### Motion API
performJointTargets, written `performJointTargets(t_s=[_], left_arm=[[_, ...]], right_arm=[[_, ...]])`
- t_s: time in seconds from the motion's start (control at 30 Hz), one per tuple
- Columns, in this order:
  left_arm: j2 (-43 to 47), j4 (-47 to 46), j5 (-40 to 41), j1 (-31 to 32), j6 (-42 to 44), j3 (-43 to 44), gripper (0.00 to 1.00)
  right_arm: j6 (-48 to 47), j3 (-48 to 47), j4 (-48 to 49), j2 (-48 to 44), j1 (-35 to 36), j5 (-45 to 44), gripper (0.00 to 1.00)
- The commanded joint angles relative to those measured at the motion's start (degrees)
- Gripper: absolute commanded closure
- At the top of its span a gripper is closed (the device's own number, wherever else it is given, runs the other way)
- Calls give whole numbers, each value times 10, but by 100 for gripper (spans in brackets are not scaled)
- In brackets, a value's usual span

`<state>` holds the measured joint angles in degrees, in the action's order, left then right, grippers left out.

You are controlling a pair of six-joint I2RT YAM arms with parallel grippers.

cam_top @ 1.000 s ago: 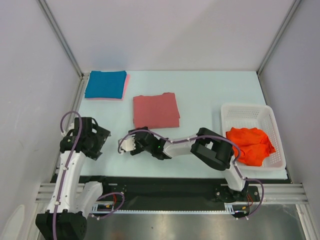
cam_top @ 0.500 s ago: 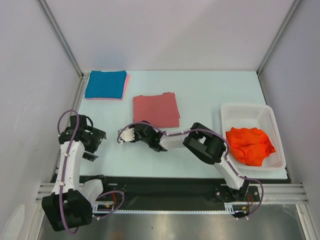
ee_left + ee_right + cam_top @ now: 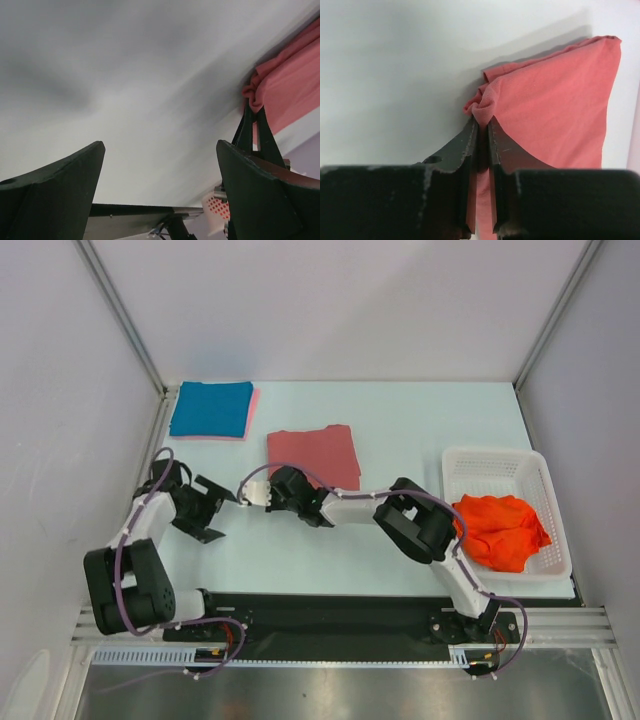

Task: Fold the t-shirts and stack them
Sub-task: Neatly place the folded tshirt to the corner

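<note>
Tightly, right fingers [image 3: 460, 155] pinch salmon-red t-shirt [image 3: 555, 100] corner.

This is a robot lab, a closed test cell. Plain white walls [image 3: 330, 300] shut in a pale table [image 3: 420, 430] on three sides, joined by bare aluminium posts [image 3: 118, 312]. A left arm [image 3: 135, 540] and a right arm [image 3: 425, 530] are bolted to a slotted metal rail [image 3: 340, 625] at the near edge. Shirts [image 3: 312, 458] and a white basket [image 3: 497, 464] lie on the table.

Pale table [image 3: 420, 420], grey walls [image 3: 330, 300], aluminium corner posts [image 3: 120, 312].
</note>
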<state>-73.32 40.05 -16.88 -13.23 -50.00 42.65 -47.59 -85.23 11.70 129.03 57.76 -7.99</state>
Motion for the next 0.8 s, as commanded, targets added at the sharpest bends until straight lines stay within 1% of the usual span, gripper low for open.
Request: performJointTargets(t_s=[0.0,0.03,0.13,0.2,0.33,0.37,0.4,0.43,0.47,0.53,0.6,0.67,0.7,0.77], left_arm=[[-41,-95,-106,-6,4,10,0],[-71,-100,-113,-6,-1,21,0],[-115,-128,-150,-6,-26,35,0],[-132,-168,-185,-7,-57,35,0],[-165,-218,-211,-6,-102,46,0],[-175,-254,-216,-3,-117,45,0],[-181,-271,-231,0,-147,47,0],[-191,-283,-234,5,-159,63,0],[-202,-273,-233,21,-164,80,0],[-244,-231,-221,50,-162,136,0],[-269,-245,-217,62,-195,144,0],[-277,-304,-206,80,-248,126,0],[-286,-306,-198,87,-251,131,0],[-321,-283,-175,103,-245,168,0]], right_arm=[[47,-18,-37,-69,-14,23,100],[50,-15,-38,-76,-19,30,100],[61,-12,-44,-91,-31,43,100],[65,-12,-46,-95,-34,51,100],[65,-11,-48,-99,-41,59,100],[67,-10,-48,-103,-44,60,100],[72,-9,-48,-104,-45,61,100],[76,-9,-48,-106,-48,67,100],[79,-8,-50,-109,-52,71,100],[81,-9,-50,-111,-54,72,100],[83,-10,-48,-113,-55,71,100],[87,-10,-49,-116,-53,72,100],[90,-9,-49,-120,-53,72,100],[99,-10,-48,-124,-53,74,100]])
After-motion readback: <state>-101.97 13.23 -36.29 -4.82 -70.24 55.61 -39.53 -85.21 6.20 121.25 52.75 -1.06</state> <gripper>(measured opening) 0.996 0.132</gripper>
